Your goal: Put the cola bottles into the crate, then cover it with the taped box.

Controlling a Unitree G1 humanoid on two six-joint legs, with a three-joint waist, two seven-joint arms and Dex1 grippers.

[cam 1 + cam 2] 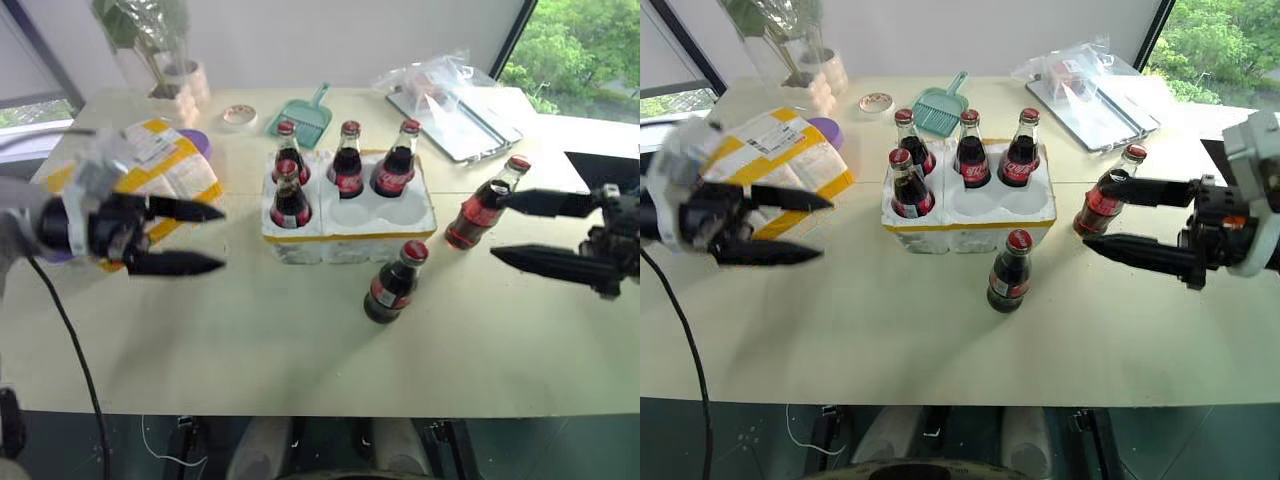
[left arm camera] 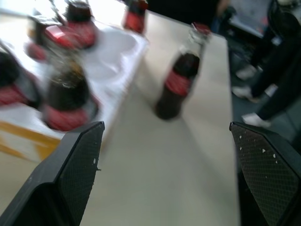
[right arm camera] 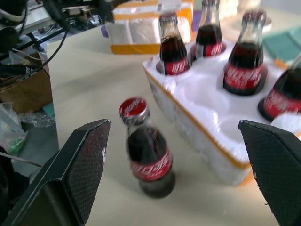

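**Four of six bottles seated; two loose, cover not yet placed**

The crate [image 1: 350,225] sits mid-tabletop [image 1: 300,350]. Four cola bottles stand in its wells: three along the far row [image 1: 289,148] [image 1: 348,160] [image 1: 397,160] and one in the near row on the robot's left [image 1: 290,197]. The two remaining near wells are bare foam.

Two bottles are still outside. One [image 1: 394,283] stands upright on the tabletop just in front of the crate; the other [image 1: 483,205] stands just beside the crate's right end, next to the right gripper [image 1: 520,230].

The taped box [image 1: 160,175] lies well left of the crate, label up, behind the left gripper [image 1: 205,237].

Both grippers hover above the tabletop with jaws spread wide, holding nothing.

Judgement: loading is roughly two-thirds complete. Left to do: seat the two loose bottles in the open wells, then lift the taped box over the crate.
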